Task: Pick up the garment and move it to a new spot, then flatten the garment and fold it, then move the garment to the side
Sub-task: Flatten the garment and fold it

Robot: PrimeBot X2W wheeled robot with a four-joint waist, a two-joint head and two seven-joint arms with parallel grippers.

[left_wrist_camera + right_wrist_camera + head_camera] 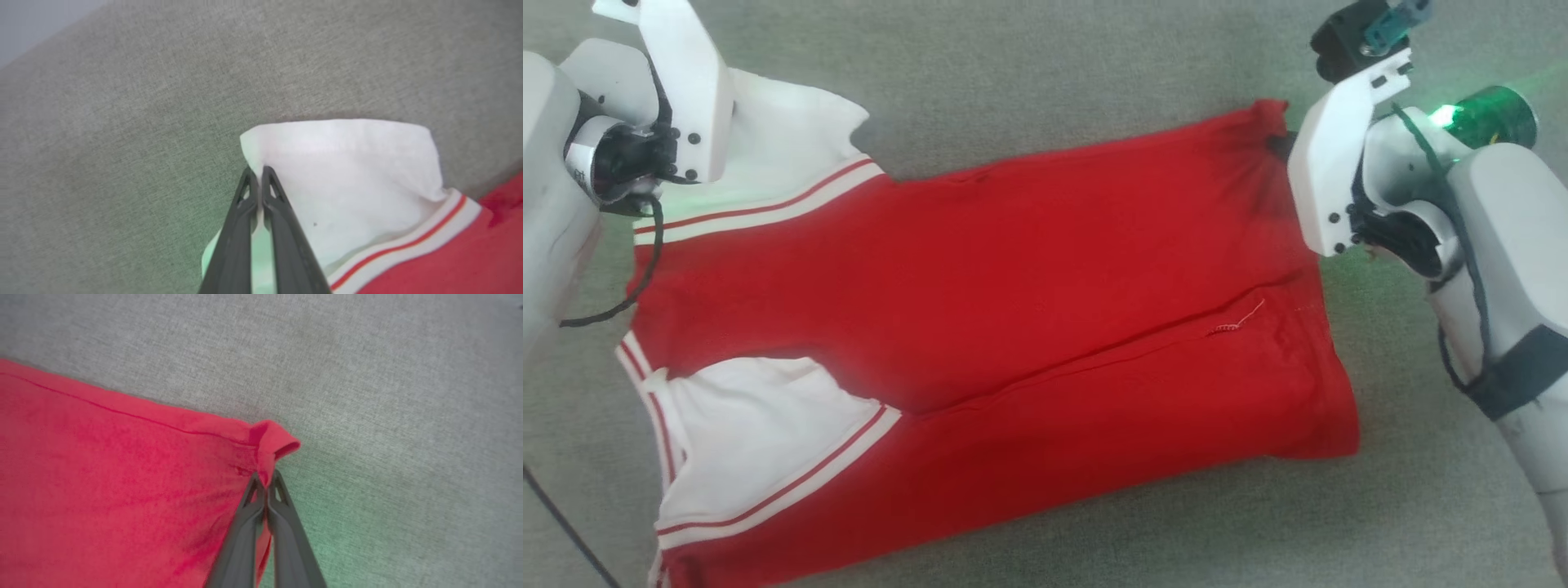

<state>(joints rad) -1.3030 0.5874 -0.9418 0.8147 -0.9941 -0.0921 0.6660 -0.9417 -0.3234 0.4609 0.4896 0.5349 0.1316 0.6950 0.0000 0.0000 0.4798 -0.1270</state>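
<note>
our left pincer [258, 176] is pinched tight on the white sleeve [347, 171] edge, our right pincer [267, 482] squeezed onto the red hem corner [274, 444]; between them the garment [1013, 278] lies spread across the grey cloth surface [1094, 65], sleeves toward our left.

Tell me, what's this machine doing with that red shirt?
A two-armed robot is handling a red jersey T-shirt spread on a grey fabric surface. Its left end effector is shut on the edge of the far white sleeve. Its right end effector is shut on a corner of the red hem at the opposite end. The near long side looks already folded over, so it seems to be midway through folding.
</note>
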